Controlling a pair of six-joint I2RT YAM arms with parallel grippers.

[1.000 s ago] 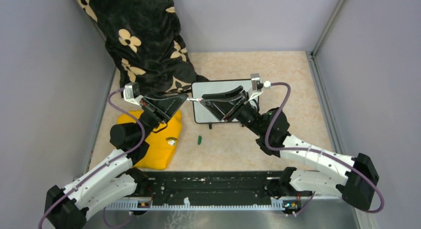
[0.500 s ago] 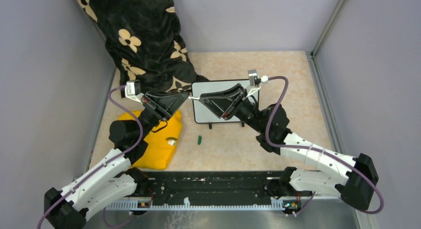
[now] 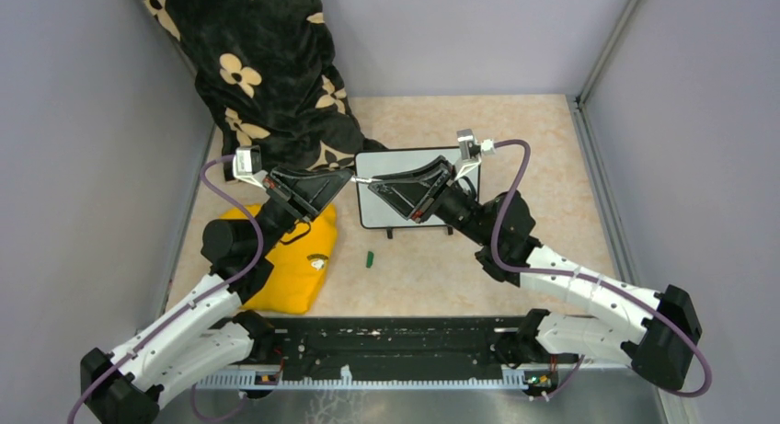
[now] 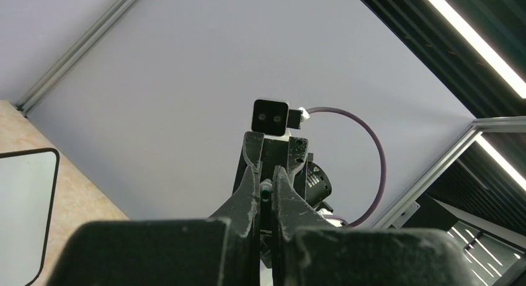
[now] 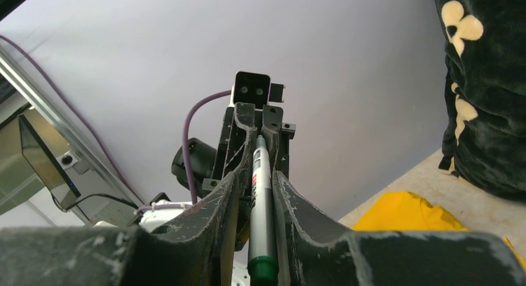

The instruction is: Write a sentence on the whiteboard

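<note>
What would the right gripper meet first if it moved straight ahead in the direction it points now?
Probably the left gripper, facing it along the marker; depth is hard to judge.

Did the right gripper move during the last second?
Yes. The right gripper has shifted slightly left and farther back, judged against the far right corner of the whiteboard.
</note>
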